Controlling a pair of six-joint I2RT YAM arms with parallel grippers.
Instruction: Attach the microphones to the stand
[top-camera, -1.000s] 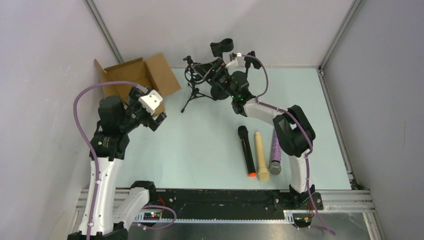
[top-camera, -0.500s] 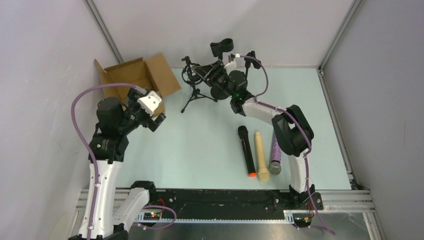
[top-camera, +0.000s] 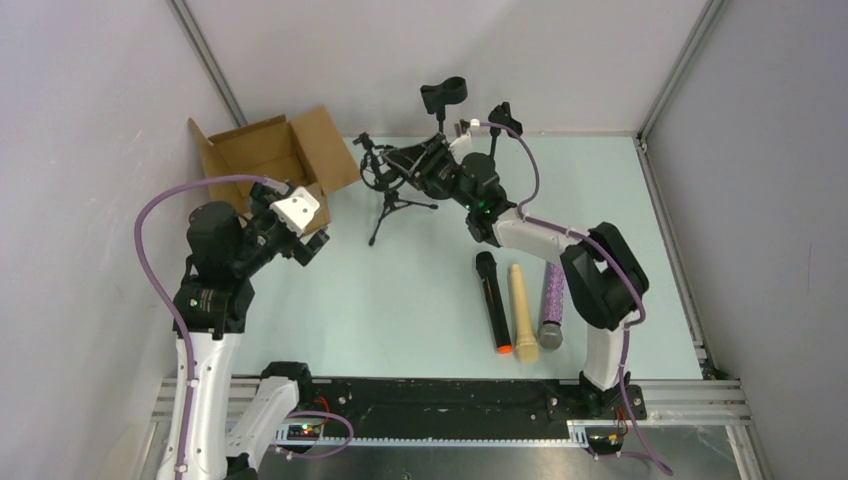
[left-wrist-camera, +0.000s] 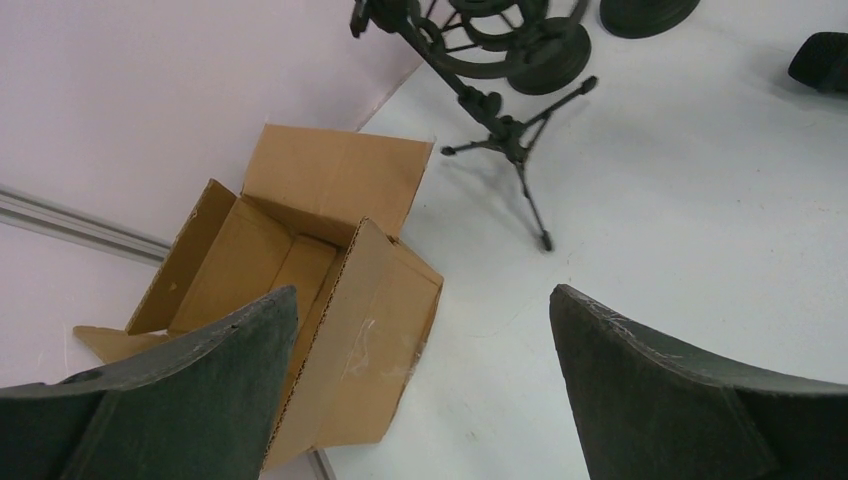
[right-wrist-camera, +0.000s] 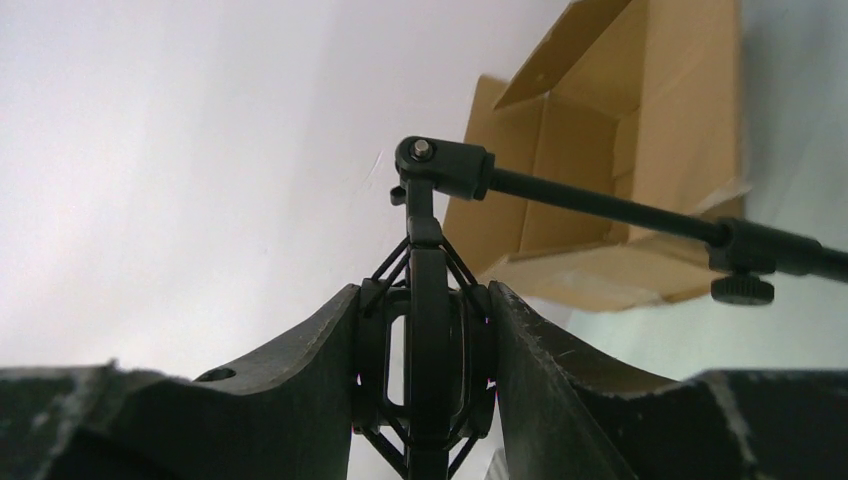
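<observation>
We see a robotics lab test cell: a pale tabletop (top-camera: 420, 300) boxed in by blank white panels (top-camera: 560, 60) on aluminium posts (top-camera: 205, 60), two robot arms (top-camera: 205, 340) bolted to a black base rail (top-camera: 450, 400), purple cables (top-camera: 138, 232) trailing.

black microphone (top-camera: 493, 303): orange end | cream microphone (top-camera: 521, 312): all beige | purple microphone (top-camera: 551, 305): glitter, silver mesh head | stand (left-wrist-camera: 480, 104): black | box (top-camera: 265, 150): brown cardboard | table (top-camera: 420, 300): pale mint

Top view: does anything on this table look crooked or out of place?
The black tripod stand seems to lean, its ring-shaped mount pinched in the right gripper. The three stick microphones lie neatly side by side.
</observation>
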